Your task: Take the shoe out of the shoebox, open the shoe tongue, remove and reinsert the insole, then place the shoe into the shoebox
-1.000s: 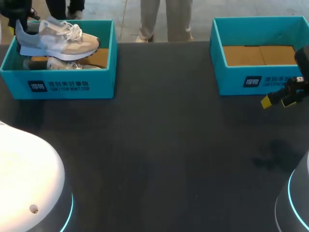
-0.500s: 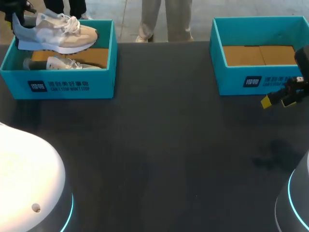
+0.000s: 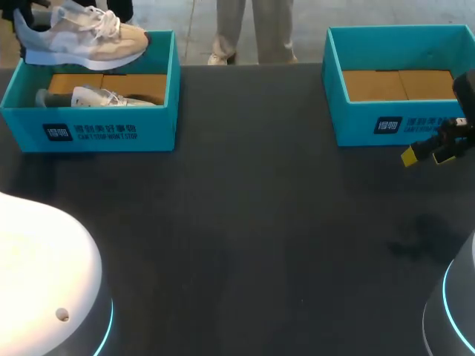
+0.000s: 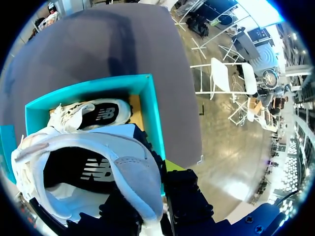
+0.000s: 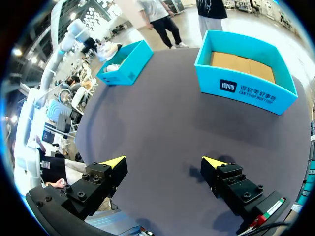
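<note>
A beige and grey shoe (image 3: 82, 41) hangs above the far left corner of the left teal shoebox (image 3: 89, 130). My left gripper (image 3: 16, 10) is shut on its heel. In the left wrist view the heel collar (image 4: 133, 177) sits between the dark fingers, with the insole's print showing inside the shoe. A second shoe (image 3: 96, 97) stands upright in the box (image 4: 153, 115) below. My right gripper (image 3: 434, 150) hovers open over the table in front of the right shoebox (image 3: 401, 122), with nothing between its yellow tips (image 5: 165, 162).
The right shoebox (image 5: 246, 88) holds only its cardboard bottom. The left shoebox (image 5: 128, 66) stands across the dark table from it. Two white robot bases fill the near left and near right corners in the head view.
The left gripper has lifted the shoe higher and toward the back left, up out of the box. The right arm has not moved.
</note>
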{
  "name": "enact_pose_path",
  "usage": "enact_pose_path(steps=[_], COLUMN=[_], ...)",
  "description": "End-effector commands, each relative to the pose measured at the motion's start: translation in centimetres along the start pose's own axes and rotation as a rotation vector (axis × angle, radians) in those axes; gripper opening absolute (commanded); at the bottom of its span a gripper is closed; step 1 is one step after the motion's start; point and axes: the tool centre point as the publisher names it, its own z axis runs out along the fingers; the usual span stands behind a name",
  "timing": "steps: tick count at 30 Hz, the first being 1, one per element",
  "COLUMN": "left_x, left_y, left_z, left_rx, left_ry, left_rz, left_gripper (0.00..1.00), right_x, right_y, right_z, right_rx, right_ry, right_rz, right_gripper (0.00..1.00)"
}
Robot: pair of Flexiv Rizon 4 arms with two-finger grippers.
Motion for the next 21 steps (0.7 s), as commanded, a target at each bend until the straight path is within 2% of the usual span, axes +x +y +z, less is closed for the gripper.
enact_pose_path(steps=[1,7,21], left_x=[-0.1,0.0,-0.5], left_y=[0.9,3.0,6.1], left_z=[0.4,1.2,3.2], left_rx=[-0.006,-0.006,-0.021], left_ry=[0.002,-0.011,-0.013], left_rz=[-0.007,-0.013,-0.047], left_gripper=[0.00,0.00,0.00], right_x=[0.0,0.0,0.0], right_y=[0.0,0.0,0.0], right_z=[0.1,0.1,0.1], right_rx=[0.001,0.001,0.001], right_ry=[-0.001,-0.001,-0.001], right_rz=[0.001,0.001,0.001], right_gripper=[1.00,1.00,1.00])
